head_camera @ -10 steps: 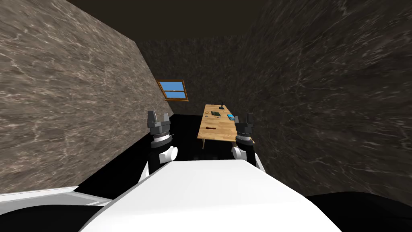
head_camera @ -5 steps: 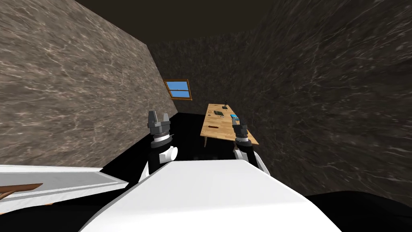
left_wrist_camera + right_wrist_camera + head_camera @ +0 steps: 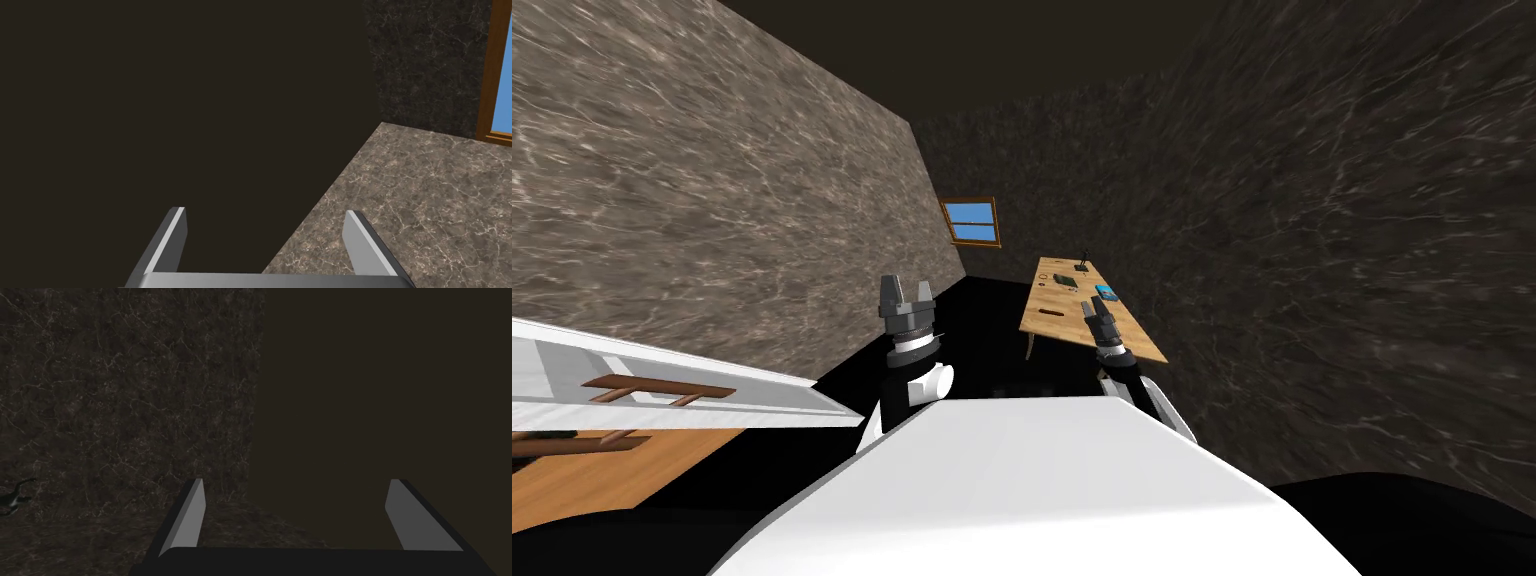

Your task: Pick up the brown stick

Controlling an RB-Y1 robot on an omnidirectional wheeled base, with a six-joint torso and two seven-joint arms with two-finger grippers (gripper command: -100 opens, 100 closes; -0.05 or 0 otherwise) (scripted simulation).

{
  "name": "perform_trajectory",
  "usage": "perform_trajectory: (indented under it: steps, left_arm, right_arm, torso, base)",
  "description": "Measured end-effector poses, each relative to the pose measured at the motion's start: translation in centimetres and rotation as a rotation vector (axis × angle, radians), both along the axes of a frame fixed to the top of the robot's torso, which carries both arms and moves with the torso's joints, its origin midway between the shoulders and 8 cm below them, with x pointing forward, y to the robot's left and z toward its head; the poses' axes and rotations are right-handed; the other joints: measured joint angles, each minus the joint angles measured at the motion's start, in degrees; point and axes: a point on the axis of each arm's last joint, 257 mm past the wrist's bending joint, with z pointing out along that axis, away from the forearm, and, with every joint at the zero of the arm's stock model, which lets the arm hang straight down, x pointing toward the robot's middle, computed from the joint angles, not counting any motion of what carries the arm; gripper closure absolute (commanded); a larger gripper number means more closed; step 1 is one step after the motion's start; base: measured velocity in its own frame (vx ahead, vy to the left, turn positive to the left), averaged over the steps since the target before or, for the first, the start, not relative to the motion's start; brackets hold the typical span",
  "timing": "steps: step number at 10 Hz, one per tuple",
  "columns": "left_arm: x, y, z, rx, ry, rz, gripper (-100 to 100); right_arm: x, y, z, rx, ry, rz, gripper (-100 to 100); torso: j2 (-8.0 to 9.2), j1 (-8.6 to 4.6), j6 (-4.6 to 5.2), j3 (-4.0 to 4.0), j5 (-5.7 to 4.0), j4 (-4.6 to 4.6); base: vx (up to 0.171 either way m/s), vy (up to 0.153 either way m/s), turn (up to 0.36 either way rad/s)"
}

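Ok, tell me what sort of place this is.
Likely a room in a house: dark stone-patterned walls, a small wood-framed window, and a long wooden table with the brown stick on it.

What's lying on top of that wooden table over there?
On the table: a brown stick, a blue object, a dark green flat thing and a small dark figure at the far end. The robot's right arm covers part of the near edge.
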Motion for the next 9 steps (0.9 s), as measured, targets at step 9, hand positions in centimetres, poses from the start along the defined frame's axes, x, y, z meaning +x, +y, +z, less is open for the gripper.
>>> perform_trajectory:
  steps: [9]
  left_arm:
    - [0.0, 0.0, 0.0, 0.000, 0.000, 0.000, 0]
  right_arm:
    - [-1.0, 0.7, -13.8, -0.330, 0.327, 0.104, -100]
  torso:
    - [-0.05, 0.10, -0.01, -0.03, 0.02, -0.01]
  base:
    - [-0.089, 0.086, 0.324]
